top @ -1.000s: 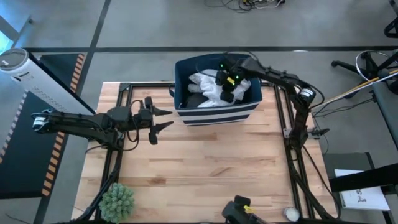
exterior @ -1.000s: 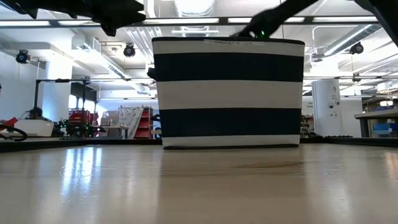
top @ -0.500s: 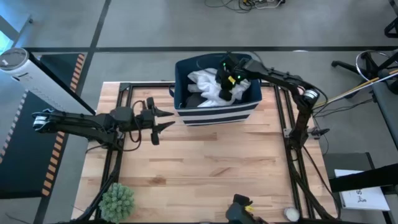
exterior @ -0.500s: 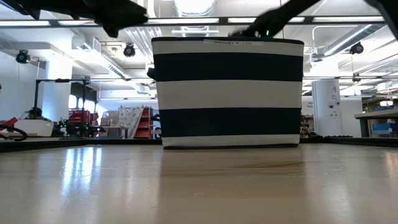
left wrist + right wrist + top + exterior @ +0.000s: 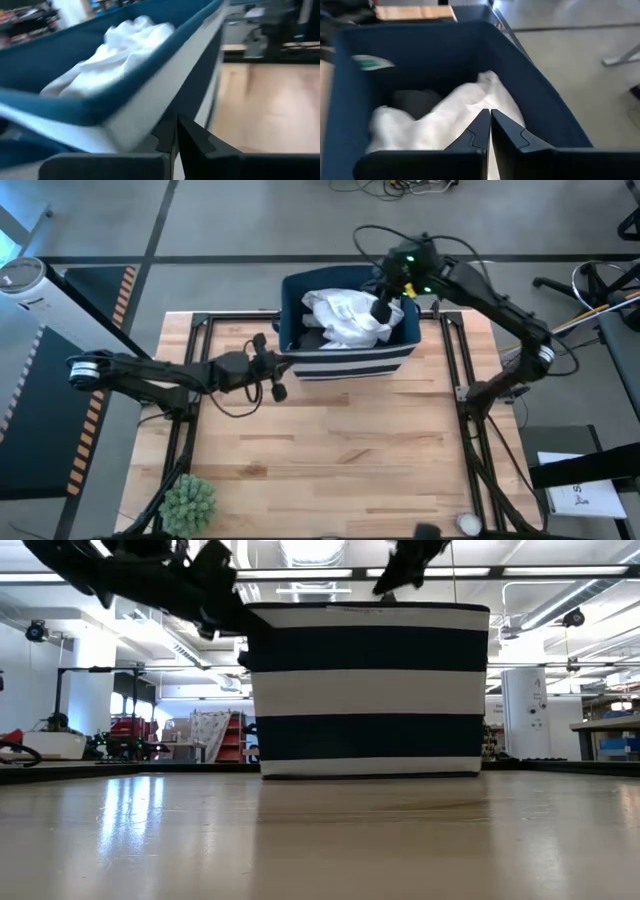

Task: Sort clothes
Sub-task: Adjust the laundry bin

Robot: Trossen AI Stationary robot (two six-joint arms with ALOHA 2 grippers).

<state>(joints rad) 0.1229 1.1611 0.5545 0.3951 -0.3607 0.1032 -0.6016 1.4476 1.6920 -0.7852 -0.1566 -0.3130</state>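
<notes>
The near part of the wooden bench (image 5: 330, 450) lies bare apart from a small potted plant (image 5: 188, 502) at its near left corner and a small white round object near the right corner, so there is plenty of open room for laying out sorted piles.

Farther in, the left gripper (image 5: 274, 370) reaches level across the bench and sits right at the near left corner of the navy striped bin (image 5: 350, 362). In the left wrist view its fingers (image 5: 192, 142) are pressed together with nothing between them, just beside the bin's white band; I judge it is placed there to steady the soft wall.

The bin stands at the far edge of the bench, its far wall close to the drop to the floor. Inside it, the large white garment (image 5: 345, 317) is heaped high, with a dark grey garment (image 5: 415, 102) beneath it and a bit of teal fabric (image 5: 372, 62) against the wall.

The right gripper (image 5: 383, 308) hangs over the far right of the bin, fingers shut with nothing between them, above the white garment.
</notes>
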